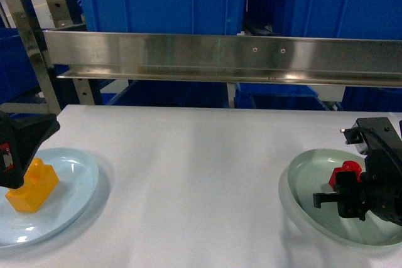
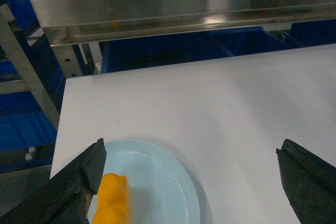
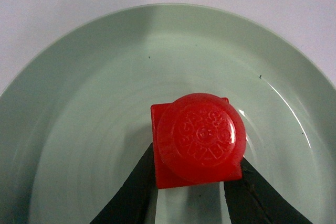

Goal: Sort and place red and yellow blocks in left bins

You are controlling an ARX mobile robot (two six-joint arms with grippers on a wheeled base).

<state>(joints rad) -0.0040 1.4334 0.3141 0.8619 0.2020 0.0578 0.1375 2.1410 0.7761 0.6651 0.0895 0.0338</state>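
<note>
A white tabletop (image 1: 207,174) fills the foreground. Toward 12 o'clock, a brushed steel shelf rail (image 1: 226,58) crosses the view, reflecting soft overhead light. At 10 o'clock, a perforated metal rack upright (image 1: 28,42) rises.

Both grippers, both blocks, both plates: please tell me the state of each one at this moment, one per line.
left gripper: open wide, over the pale blue plate.
right gripper: shut on the red block.
yellow block: resting on the pale blue plate, not gripped.
red block: stud up, held between the fingers.
pale blue plate: flat on the table, holds the yellow block.
pale green plate: flat on the table.
</note>
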